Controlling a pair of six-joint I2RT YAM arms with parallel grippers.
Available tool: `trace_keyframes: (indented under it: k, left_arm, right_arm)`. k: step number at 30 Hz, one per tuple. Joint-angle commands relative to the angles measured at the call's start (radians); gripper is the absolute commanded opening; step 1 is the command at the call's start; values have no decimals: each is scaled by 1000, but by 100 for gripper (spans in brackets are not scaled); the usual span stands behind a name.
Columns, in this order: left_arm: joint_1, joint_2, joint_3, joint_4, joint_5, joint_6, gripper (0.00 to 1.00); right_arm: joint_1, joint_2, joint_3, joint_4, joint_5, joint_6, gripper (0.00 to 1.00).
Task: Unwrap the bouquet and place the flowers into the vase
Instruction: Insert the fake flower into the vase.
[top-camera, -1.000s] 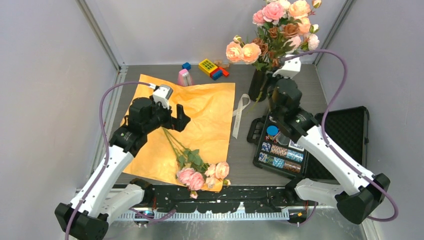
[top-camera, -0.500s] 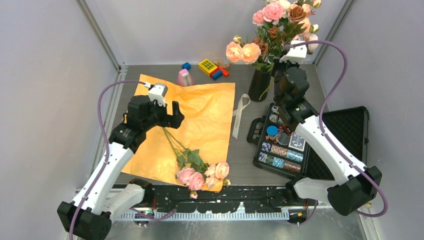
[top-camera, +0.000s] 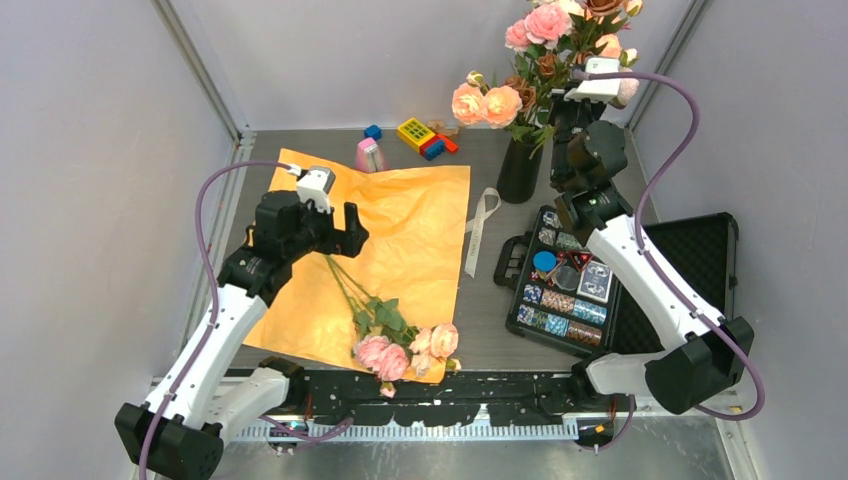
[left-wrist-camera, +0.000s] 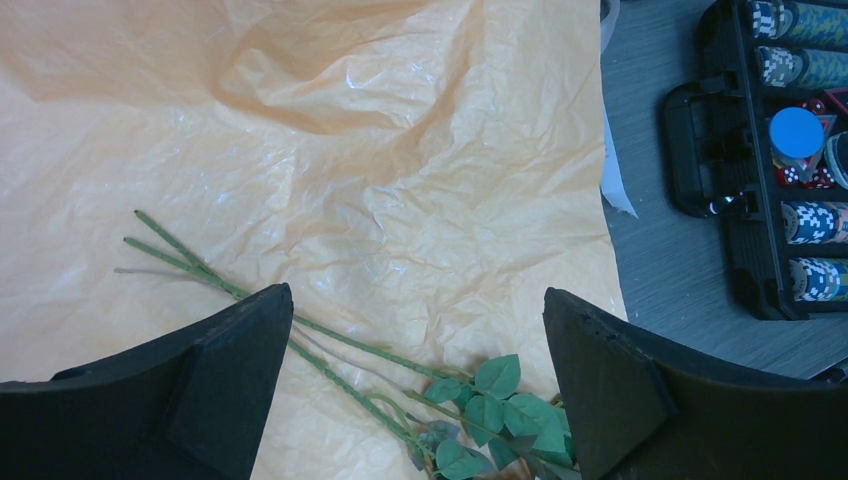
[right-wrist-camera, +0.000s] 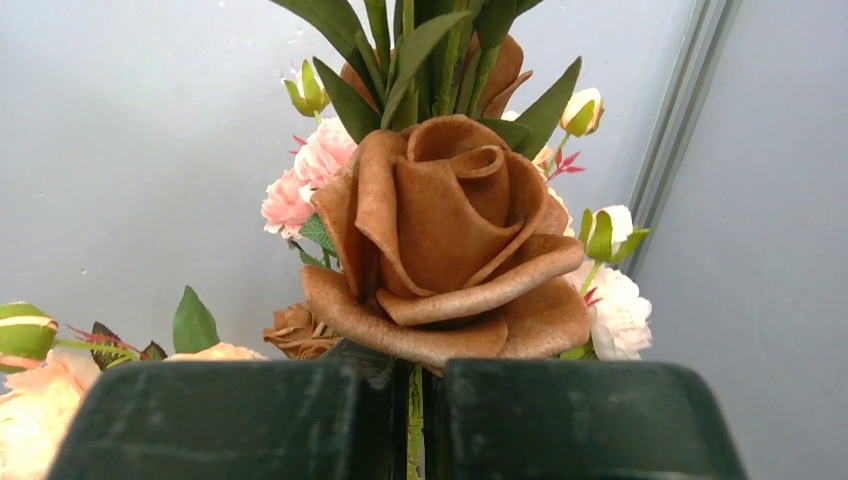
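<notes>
Near left, wide-open left gripper (left-wrist-camera: 415, 300) hovering over light, thin, springy stems (left-wrist-camera: 180, 250) of soft flowers (top-camera: 405, 350) on orange paper (top-camera: 420, 220), best pinched mid-stem; far right, right gripper (right-wrist-camera: 415, 400) clenched on brown rose (right-wrist-camera: 450, 240) above vase (top-camera: 518, 175), lifted higher than a second ago.

Orange paper (top-camera: 412, 228), black vase (top-camera: 518, 173), brown rose (right-wrist-camera: 450, 240)

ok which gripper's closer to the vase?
Right. The right gripper is up beside the vase, shut on a brown rose; the left gripper hangs open over the orange paper, farther left.
</notes>
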Motion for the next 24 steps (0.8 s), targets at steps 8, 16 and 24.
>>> trace_keyframes:
  k: [8, 16, 24]
  left_arm:
    - [5, 6, 27, 21, 28, -13, 100]
    - [5, 7, 24, 22, 30, -9, 100]
    - [5, 15, 23, 22, 31, -5, 100]
  right_arm:
    - [-13, 42, 101, 134, -89, -75, 0]
    - [-17, 77, 75, 222, -137, -103, 0]
    - [-22, 111, 7, 356, -128, -123, 0]
